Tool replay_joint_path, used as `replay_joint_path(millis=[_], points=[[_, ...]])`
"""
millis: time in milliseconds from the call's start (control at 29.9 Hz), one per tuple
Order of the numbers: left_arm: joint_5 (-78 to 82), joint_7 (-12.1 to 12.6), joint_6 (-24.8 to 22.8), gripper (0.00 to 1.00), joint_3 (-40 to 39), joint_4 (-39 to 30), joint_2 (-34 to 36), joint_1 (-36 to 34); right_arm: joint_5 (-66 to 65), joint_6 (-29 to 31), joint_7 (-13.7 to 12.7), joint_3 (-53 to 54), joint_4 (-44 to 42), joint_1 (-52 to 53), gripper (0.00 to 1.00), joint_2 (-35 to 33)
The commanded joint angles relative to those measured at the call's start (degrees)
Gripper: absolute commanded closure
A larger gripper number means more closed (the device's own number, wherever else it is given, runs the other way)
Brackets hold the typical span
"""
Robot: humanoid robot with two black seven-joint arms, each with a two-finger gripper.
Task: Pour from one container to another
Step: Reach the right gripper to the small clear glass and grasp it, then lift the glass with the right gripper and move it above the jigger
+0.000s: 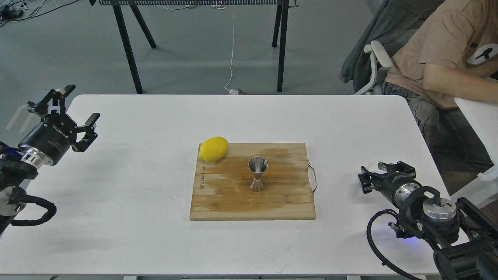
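The steel jigger point(258, 174) stands upright in the middle of the wooden cutting board point(233, 202). A clear glass cup point(374, 166) shows at the table's right side, mostly hidden behind my right gripper point(380, 172). The gripper's fingers reach along both sides of the cup, seen from behind, and I cannot make out whether they press on it. My left gripper point(74, 109) hovers open and empty over the table's far left edge, well away from the board.
A yellow lemon point(213, 149) lies on the board's back left corner. The board has a metal handle point(313, 178) on its right side. A seated person point(439, 58) is beyond the table's right back corner, and a second white table point(480, 116) stands at the right.
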Motion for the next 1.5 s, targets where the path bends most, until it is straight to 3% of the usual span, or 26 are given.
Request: replay_joint_path(millis=[0, 234, 535, 869, 1070, 1471], points=[[0.0, 0.0, 0.0, 0.06, 0.0, 0.0, 0.0, 0.0, 0.0, 0.2, 0.1, 0.0, 0.1, 0.0, 0.56, 0.0], [0.0, 0.0, 0.0, 0.06, 0.0, 0.0, 0.0, 0.0, -0.2, 0.4, 0.1, -0.1, 1.2, 0.1, 0.56, 0.0], [0.0, 0.0, 0.0, 0.06, 0.0, 0.0, 0.0, 0.0, -7.1, 3.1, 0.1, 0.3, 10.6, 0.8, 0.58, -0.6], [0.0, 0.0, 0.0, 0.06, 0.0, 0.0, -1.2, -0.1, -24.8, 12.3, -0.9, -0.4, 16.0, 4.7, 0.59, 0.8], [0.0, 0.0, 0.0, 0.06, 0.1, 0.0, -1.6, -0.1, -31.4, 18.7, -1.6, -7.6, 15.9, 10.3, 0.6, 1.8], [0.1, 0.0, 0.0, 0.06, 0.2, 0.0, -1.6, -0.1, -44.3, 19.0, -1.5, -19.1, 15.6, 15.8, 0.6, 1.8]])
